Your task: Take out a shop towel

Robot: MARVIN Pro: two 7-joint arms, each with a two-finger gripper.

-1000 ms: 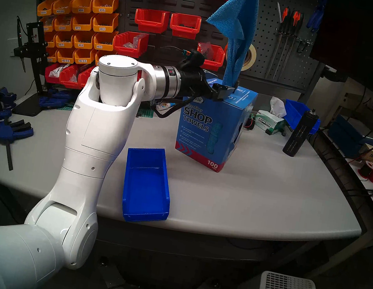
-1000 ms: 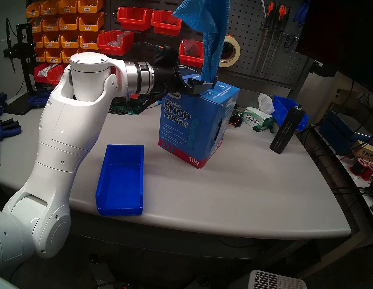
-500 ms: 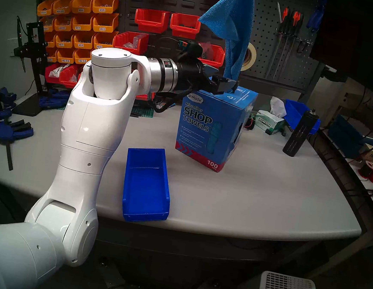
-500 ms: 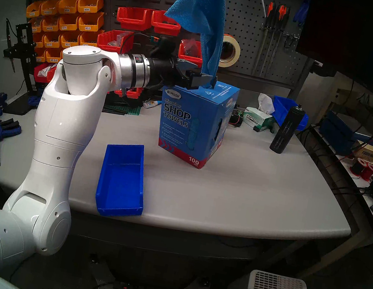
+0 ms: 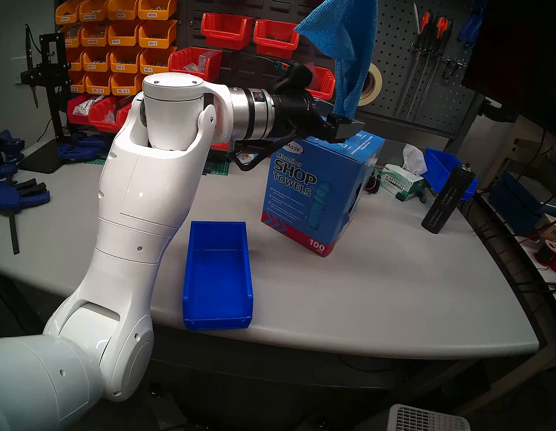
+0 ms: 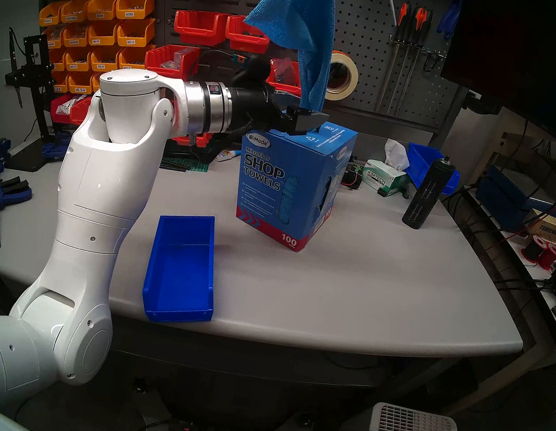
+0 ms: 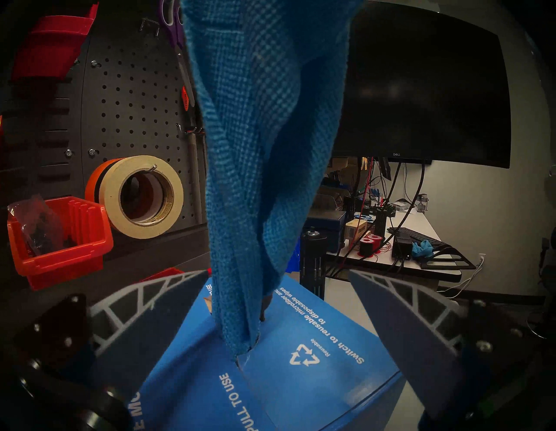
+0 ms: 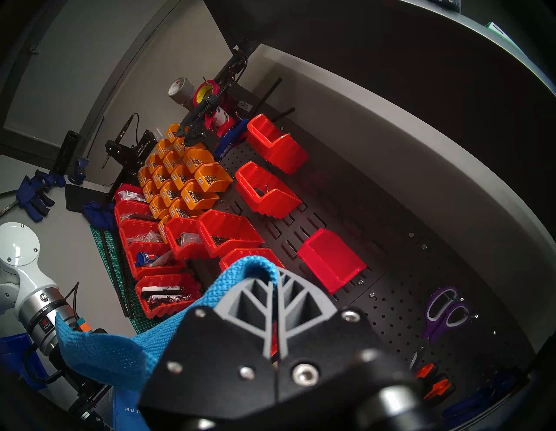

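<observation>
One shop towel (image 5: 353, 30) hung from the closed right pincer (image 8: 275, 304), its tail still in the slot of the blue carton (image 5: 315, 186). Left pincer (image 7: 278, 340) stood open astride the tail, over the carton top. Risk: the next towel following out, or the carton lifting. Blue bin (image 5: 218, 273) lay near on the counter (image 5: 403, 291), unobstructing.

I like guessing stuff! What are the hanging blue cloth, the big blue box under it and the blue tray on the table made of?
Shop towel: soft woven cloth, probably microfiber as the box's print says; its weave shows and it droops. Shop towel box: likely printed cardboard, slightly glossy, with sharp folded edges. Blue bin: looks like hard moulded plastic, smooth and a bit shiny.
</observation>
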